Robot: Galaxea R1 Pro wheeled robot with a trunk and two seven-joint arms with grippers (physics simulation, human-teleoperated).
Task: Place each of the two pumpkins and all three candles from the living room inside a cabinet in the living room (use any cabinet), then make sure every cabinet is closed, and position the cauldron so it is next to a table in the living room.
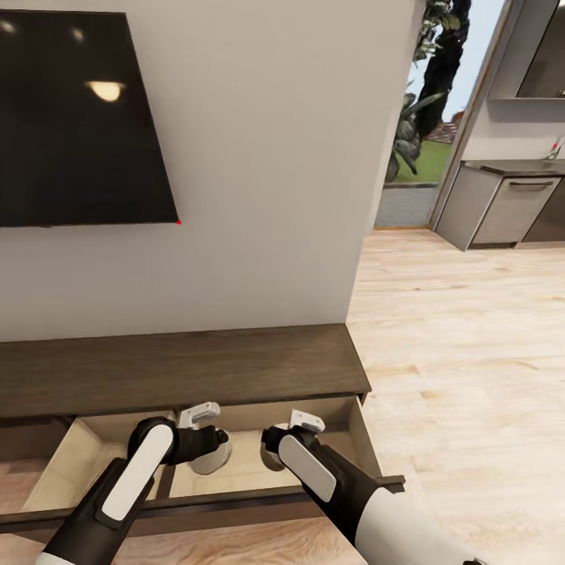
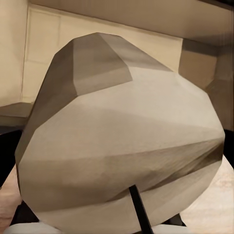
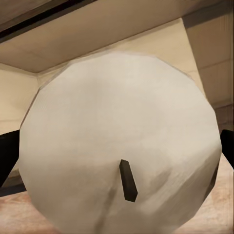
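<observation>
**Both arms reach into the open drawer, a candle at each gripper**

Head view: the cabinet (image 1: pixel 180 365) stands against the white wall under a dark TV screen (image 1: pixel 78 118), its right-hand drawer (image 1: pixel 357 439) pulled out over the wood floor (image 1: pixel 463 377). The left gripper (image 1: pixel 213 443) and right gripper (image 1: pixel 275 447) both hang inside the drawer. A pale candle (image 1: pixel 213 459) sits at the left gripper's tip; a second candle (image 1: pixel 271 461) peeks out beside the right one. Grey kitchen cupboards (image 1: pixel 510 208) stand well apart at the far right.

Left wrist view: a beige, faceted candle (image 2: pixel 122 146) looms close, dark wick (image 2: pixel 139 209) toward the camera, clamped between the dark fingers (image 2: pixel 7 156) at either side.

Right wrist view: an off-white candle (image 3: pixel 122 146) shows its flat top and wick (image 3: pixel 128 180), pinched between dark fingers (image 3: pixel 9 153), the drawer's pale walls behind.
</observation>
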